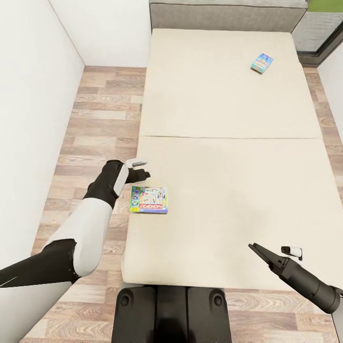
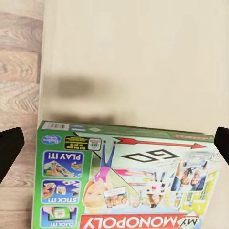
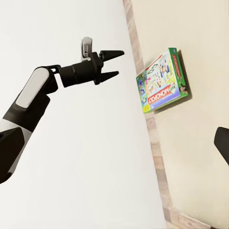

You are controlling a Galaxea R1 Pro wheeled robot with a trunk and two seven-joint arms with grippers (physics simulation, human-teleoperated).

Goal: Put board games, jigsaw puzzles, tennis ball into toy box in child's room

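Robot parked at the foot of the wide low bed with the two-part beige mattress (image 1: 228,119).

Nearer toy: a flat green card box printed MY MONOPOLY (image 1: 149,199), lying face up on the mattress close to its left edge, on the part nearer the robot. Second toy: a small flat blue box with bright print (image 1: 262,63), far up the mattress toward the grey headboard (image 1: 227,15), near the right edge and well apart from the green one.

Left gripper (image 1: 140,170) hangs above the mattress just beyond the green box, toward the headboard, not touching it. Its two dark fingers stand spread, nothing between them; in the left wrist view the fingertips sit wide to either side with the box below. Judgement: a pre-grasp hover, jaws parted wide to take the box by its edges.

Right gripper (image 1: 256,248) is held low over the foot of the mattress, right side, away from both boxes; its fingers are apart. It looks parked out of the way.

Room to move: the green box lies near the mattress edge, with wood-plank floor (image 1: 100,114) and a plain white wall (image 1: 33,105) beyond. Mattress around it is bare.
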